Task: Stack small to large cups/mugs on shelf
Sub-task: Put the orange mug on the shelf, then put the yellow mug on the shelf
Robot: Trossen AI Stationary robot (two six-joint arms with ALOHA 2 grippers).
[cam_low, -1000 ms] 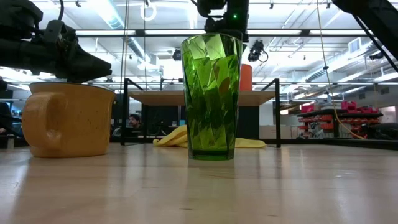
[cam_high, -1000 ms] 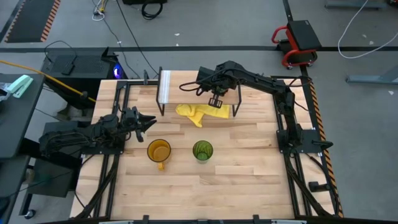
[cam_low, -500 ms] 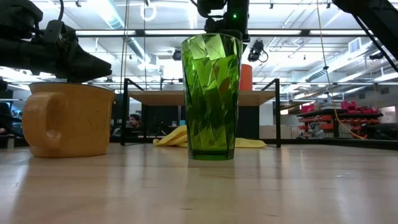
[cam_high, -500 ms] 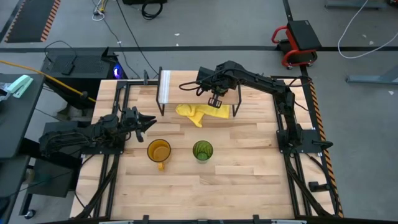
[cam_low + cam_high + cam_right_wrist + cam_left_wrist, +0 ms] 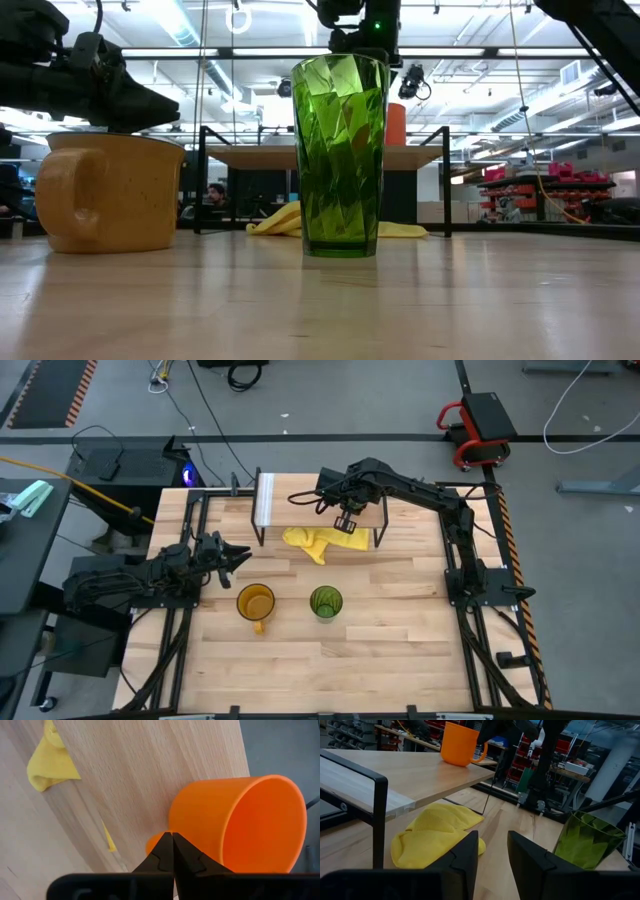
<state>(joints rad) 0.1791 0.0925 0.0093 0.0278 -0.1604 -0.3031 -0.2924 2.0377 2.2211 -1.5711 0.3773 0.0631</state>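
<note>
The small orange mug (image 5: pixel 240 825) stands upright on the light-wood shelf (image 5: pixel 300 495), also seen in the left wrist view (image 5: pixel 460 742) and the low view (image 5: pixel 396 122). My right gripper (image 5: pixel 172 836) (image 5: pixel 345 520) is over the shelf, pointing down, shut, with its tips at the mug's handle (image 5: pixel 154 842). The amber-yellow mug (image 5: pixel 256 603) and the green tumbler (image 5: pixel 326 602) stand upright on the tabletop near the middle. My left gripper (image 5: pixel 492 852) (image 5: pixel 238 555) is open at the table's left, just beyond the yellow mug, touching nothing. My right gripper comes from above with its shut fingertips right at the orange mug's handle (image 5: pixel 156 840), on the side away from the cup's body. I cannot tell whether they touch it. The mug rests with its base on the shelf.
A crumpled yellow cloth (image 5: pixel 320 542) lies on the table under and in front of the shelf. The shelf has black metal legs (image 5: pixel 379 820) and a pale strip (image 5: pixel 266 498) at its left end. Bare tabletop (image 5: pixel 400 650) spreads toward the near edge.
</note>
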